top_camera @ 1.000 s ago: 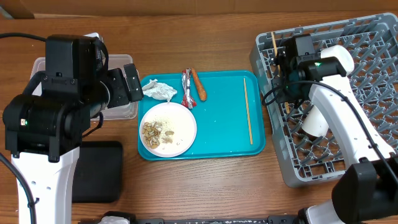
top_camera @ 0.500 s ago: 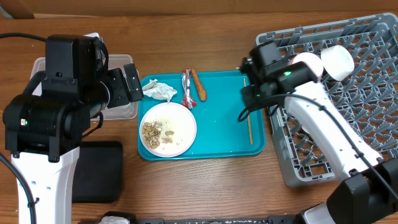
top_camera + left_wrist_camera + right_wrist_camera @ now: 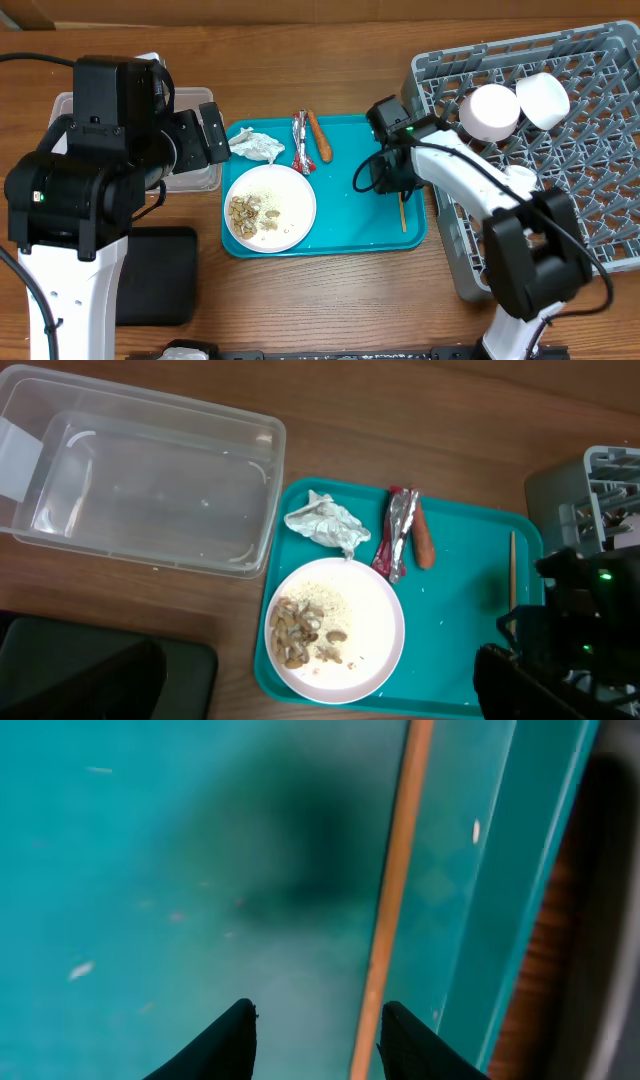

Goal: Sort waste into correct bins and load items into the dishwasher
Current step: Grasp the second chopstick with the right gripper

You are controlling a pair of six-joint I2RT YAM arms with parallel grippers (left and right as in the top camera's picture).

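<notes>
Three downward views, common teal tray (image 3: 350,215)

Soft, even light from above covers the wooden table (image 3: 330,300), leaving only faint, short shadows. The clear tub (image 3: 140,470) near the back left corner carries pale glints. The right wrist view is soft: a dark shadow smudges the teal tray (image 3: 150,840), the chopstick (image 3: 395,900) is blurred, and the right gripper (image 3: 315,1040) shows as two black wedges.

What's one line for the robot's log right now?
right jaws: open, low over chopstick | chopstick: flat on teal tray | left arm: beside clear tub | dish rack: three white dishes inside
</notes>
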